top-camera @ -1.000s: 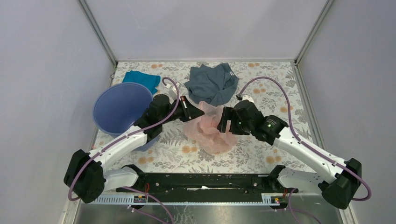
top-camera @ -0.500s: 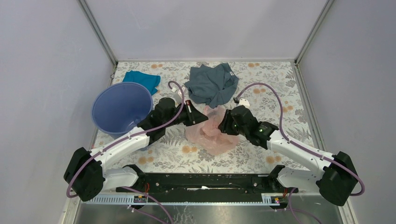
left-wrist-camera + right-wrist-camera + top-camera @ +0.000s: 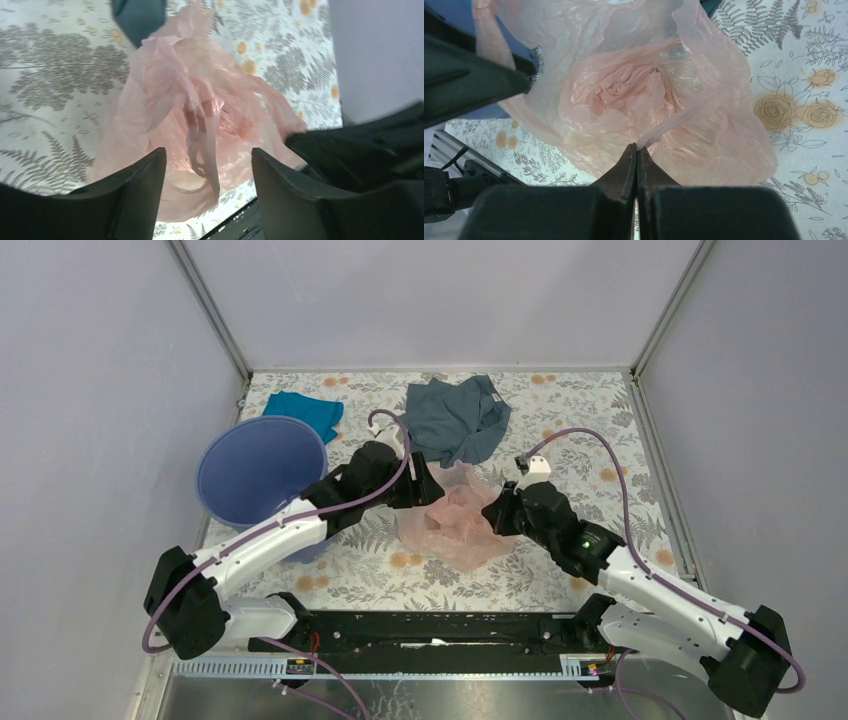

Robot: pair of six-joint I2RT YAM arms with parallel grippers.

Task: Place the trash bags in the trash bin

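Observation:
The pale pink trash bag [image 3: 452,527] lies crumpled on the flowered table between both arms. My right gripper [image 3: 637,148] is shut on a thin strip of the trash bag [image 3: 624,95] at its right edge; from above the right gripper [image 3: 492,514] touches that side. My left gripper [image 3: 207,167] stands open at the bag's left, and a twisted fold of the trash bag [image 3: 200,105] hangs between its fingers [image 3: 135,185] without being pinched. From above, the left gripper [image 3: 431,489] sits at the bag's upper left. The blue-violet trash bin [image 3: 262,472] stands left of the left arm.
A grey-blue garment [image 3: 455,420] lies just behind the bag, and a teal cloth [image 3: 305,410] behind the bin. Grey walls close in the table on three sides. The black rail [image 3: 440,625] with the arm bases runs along the near edge.
My left gripper has opened and let go of the bag while sinking a little. My right gripper has shut on the bag's right edge and turned a little.

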